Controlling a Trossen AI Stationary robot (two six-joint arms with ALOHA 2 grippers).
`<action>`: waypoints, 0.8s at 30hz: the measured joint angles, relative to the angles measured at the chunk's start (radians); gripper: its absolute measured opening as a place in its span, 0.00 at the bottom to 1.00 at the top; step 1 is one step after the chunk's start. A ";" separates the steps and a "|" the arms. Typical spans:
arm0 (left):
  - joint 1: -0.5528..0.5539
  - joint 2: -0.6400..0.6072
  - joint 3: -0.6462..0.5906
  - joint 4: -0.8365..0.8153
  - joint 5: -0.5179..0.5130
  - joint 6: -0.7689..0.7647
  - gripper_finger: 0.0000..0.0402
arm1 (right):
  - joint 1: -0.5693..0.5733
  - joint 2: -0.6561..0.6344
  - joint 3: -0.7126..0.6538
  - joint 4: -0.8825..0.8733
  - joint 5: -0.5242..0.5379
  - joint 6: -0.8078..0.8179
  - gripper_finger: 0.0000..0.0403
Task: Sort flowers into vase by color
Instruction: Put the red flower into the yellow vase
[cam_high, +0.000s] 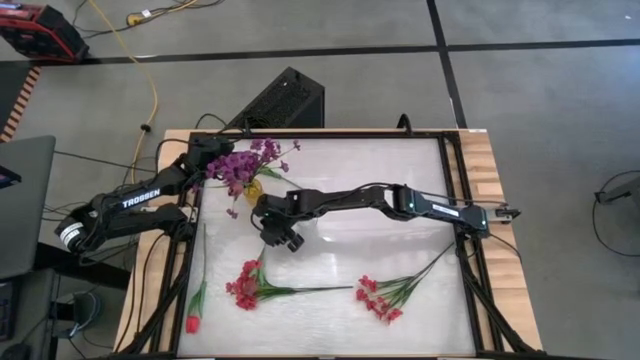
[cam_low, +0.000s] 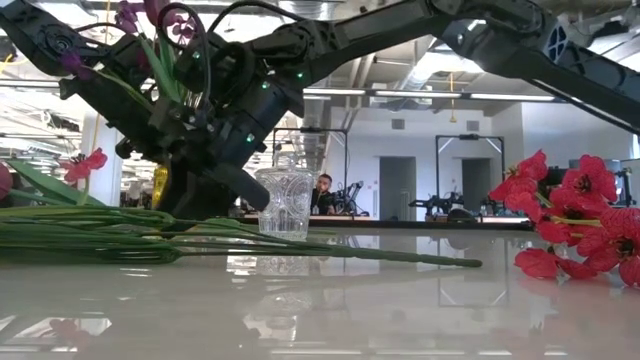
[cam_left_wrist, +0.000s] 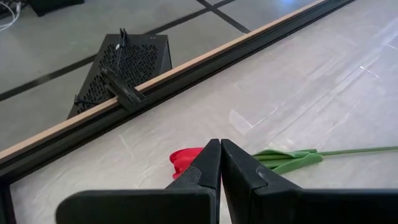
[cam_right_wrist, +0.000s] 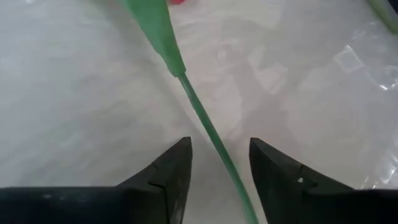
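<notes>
Flower stem (cam_right_wrist: 211, 140) between open right gripper (cam_right_wrist: 221, 163) fingers; blossom cut off.

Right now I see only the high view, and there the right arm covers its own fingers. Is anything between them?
Observer: Yes. In the right wrist view the right gripper has its fingers apart, and a thin green stem lying on the table runs between them. I cannot see either finger touching it.
Operator: Thank you. I also cannot read the left fingers, next to the purple flowers. Are they open or shut?
Observer: Shut. In the left wrist view the left gripper has its fingers pressed together with nothing between them. A red tulip lies on the table beyond them.
</notes>
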 joint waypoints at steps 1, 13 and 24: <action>0.000 0.000 0.000 0.000 0.000 -0.002 0.00 | 0.000 0.000 0.000 -0.002 0.000 0.000 0.43; 0.000 0.000 0.000 0.000 0.000 -0.014 0.00 | 0.016 -0.002 -0.002 0.005 0.005 -0.013 0.04; 0.000 0.000 0.000 0.002 0.000 -0.006 0.00 | -0.009 -0.165 0.018 -0.124 -0.001 0.099 0.04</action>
